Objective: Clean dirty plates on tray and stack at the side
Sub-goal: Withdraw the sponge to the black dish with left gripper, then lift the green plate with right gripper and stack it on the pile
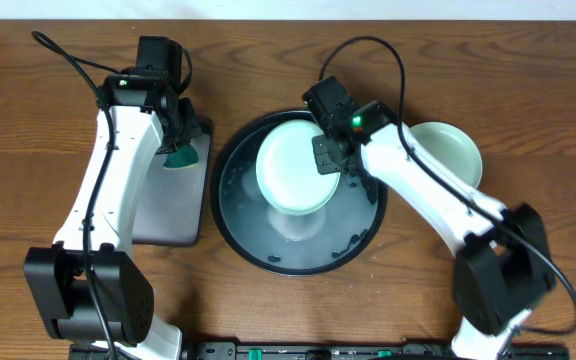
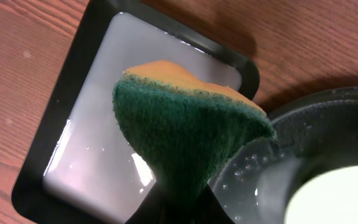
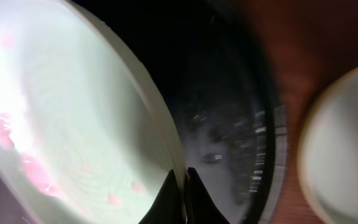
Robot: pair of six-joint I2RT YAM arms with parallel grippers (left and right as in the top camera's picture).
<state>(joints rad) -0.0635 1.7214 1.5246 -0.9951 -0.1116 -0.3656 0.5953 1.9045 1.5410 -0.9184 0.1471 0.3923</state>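
Right gripper (image 3: 180,186) pinched on the rim of a mint plate (image 1: 290,165) over the black tray (image 1: 230,215).
Pink smears (image 3: 17,162) mark the plate. Left gripper (image 1: 180,140) clamps a teal sponge (image 2: 185,130) above the grey tray (image 2: 92,155), at nine o'clock of the black tray; another plate (image 1: 458,150) lies at two o'clock.

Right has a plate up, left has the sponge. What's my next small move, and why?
Probably keep the left end effector and its sponge still over the grey tray and move through the water in the black tray the plate the right end effector grips by the rim: pink stains show on it, and the sponge is apart from it.
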